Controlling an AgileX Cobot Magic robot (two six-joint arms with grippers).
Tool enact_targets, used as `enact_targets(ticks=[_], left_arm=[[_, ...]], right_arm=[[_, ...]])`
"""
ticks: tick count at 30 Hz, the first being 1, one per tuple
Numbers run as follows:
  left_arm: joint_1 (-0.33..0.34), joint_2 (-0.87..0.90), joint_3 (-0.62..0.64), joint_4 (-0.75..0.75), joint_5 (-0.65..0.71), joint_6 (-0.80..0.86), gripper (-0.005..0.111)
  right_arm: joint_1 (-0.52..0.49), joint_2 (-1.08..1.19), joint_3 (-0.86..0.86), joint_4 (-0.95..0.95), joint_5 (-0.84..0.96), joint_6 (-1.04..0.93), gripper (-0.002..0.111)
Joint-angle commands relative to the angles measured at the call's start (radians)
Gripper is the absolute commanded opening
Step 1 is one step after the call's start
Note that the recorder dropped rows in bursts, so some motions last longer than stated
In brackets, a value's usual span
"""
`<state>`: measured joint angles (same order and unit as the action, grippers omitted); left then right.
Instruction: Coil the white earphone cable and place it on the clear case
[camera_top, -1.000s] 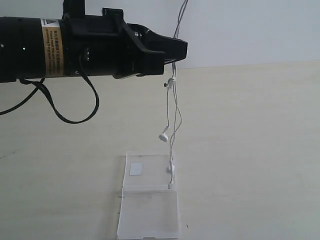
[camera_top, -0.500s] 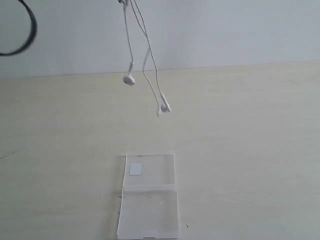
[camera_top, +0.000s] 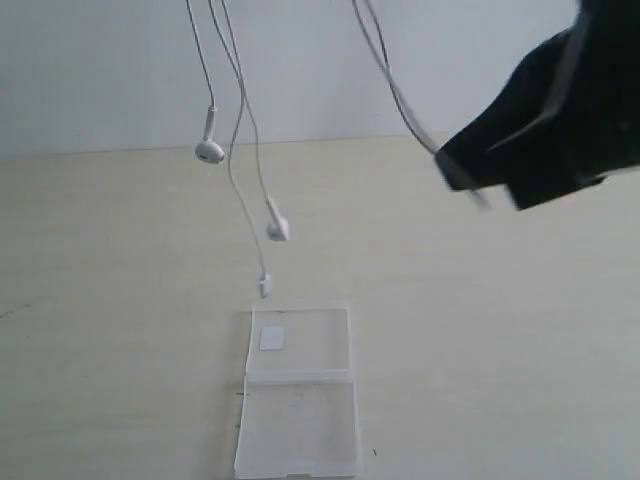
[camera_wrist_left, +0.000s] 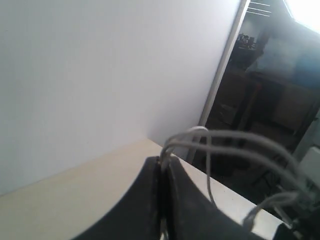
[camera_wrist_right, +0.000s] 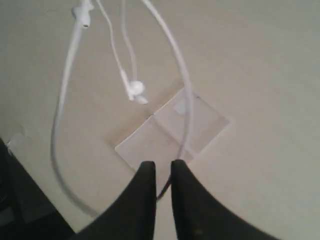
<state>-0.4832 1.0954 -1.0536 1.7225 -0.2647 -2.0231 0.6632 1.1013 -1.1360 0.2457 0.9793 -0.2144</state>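
Observation:
The white earphone cable (camera_top: 238, 150) hangs from above the frame, with one earbud (camera_top: 208, 150) higher, the other earbud (camera_top: 277, 230) lower and the plug (camera_top: 264, 285) dangling just above the clear case (camera_top: 298, 390). The case lies open and flat on the table, its white label (camera_top: 271, 338) in the far half. A second strand slants down into my right gripper (camera_top: 450, 165), which hovers high at the right. In its wrist view the right gripper (camera_wrist_right: 162, 167) is just opening on that strand, with only a narrow slit showing above the case (camera_wrist_right: 170, 135). My left gripper (camera_wrist_left: 164, 161) is shut on cable loops, out of the exterior view.
A pale wooden table (camera_top: 500, 330) carries the case, with a white wall (camera_top: 450, 60) behind it. The left wrist view shows a table corner (camera_wrist_left: 225, 190) and dark furniture beyond it.
The left arm rose out of the exterior view, lifting the cable off the case. The earbuds and plug then swung left and sank. The right gripper came in from the right with a strand.

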Motion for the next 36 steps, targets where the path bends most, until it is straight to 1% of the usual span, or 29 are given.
enact_targets(ticks=[1, 3, 4, 9, 12, 13, 16, 19, 21, 24, 25, 29, 34, 36], left_arm=[[-0.004, -0.015, -0.004, 0.022, 0.013, -0.015, 0.000], [0.008, -0.021, -0.004, 0.022, 0.029, 0.020, 0.000], [0.022, -0.021, -0.004, 0.022, 0.019, 0.032, 0.000], [0.138, -0.021, -0.004, 0.022, -0.093, 0.032, 0.000], [0.219, -0.021, -0.004, 0.022, -0.208, 0.032, 0.000], [0.247, -0.021, -0.004, 0.022, -0.260, 0.051, 0.000], [0.317, -0.021, -0.004, 0.022, -0.414, 0.201, 0.000], [0.371, -0.025, -0.004, 0.022, -0.476, 0.247, 0.000], [0.388, -0.025, -0.004, 0.022, -0.500, 0.296, 0.000], [0.403, -0.025, -0.004, 0.022, -0.562, 0.489, 0.000], [0.403, -0.027, -0.004, 0.022, -0.572, 0.522, 0.000], [0.403, -0.039, -0.004, 0.022, -0.558, 0.535, 0.000], [0.403, -0.050, -0.004, 0.022, -0.543, 0.663, 0.000], [0.403, -0.055, -0.004, 0.022, -0.523, 0.685, 0.000]], right_arm=[[-0.001, 0.107, 0.027, 0.038, 0.004, -0.038, 0.044], [-0.001, 0.143, 0.027, 0.025, 0.039, -0.036, 0.058], [-0.001, 0.146, 0.027, 0.025, 0.048, -0.036, 0.060], [-0.001, 0.130, 0.027, 0.025, 0.069, -0.040, 0.060], [-0.001, 0.120, 0.027, 0.053, 0.071, -0.047, 0.060], [-0.001, 0.120, 0.027, 0.077, 0.071, -0.067, 0.060], [-0.001, 0.120, 0.027, 0.165, 0.063, -0.162, 0.060], [-0.001, 0.120, 0.027, 0.257, 0.052, -0.283, 0.060], [-0.001, 0.120, 0.027, 0.291, 0.040, -0.334, 0.060], [-0.001, 0.120, 0.027, 0.302, 0.028, -0.370, 0.060], [-0.001, 0.120, 0.027, 0.299, 0.019, -0.371, 0.060], [-0.001, 0.120, 0.027, 0.298, -0.015, -0.394, 0.060], [-0.001, 0.120, 0.027, 0.306, -0.021, -0.415, 0.060], [-0.001, 0.120, 0.027, 0.306, -0.031, -0.421, 0.060]])
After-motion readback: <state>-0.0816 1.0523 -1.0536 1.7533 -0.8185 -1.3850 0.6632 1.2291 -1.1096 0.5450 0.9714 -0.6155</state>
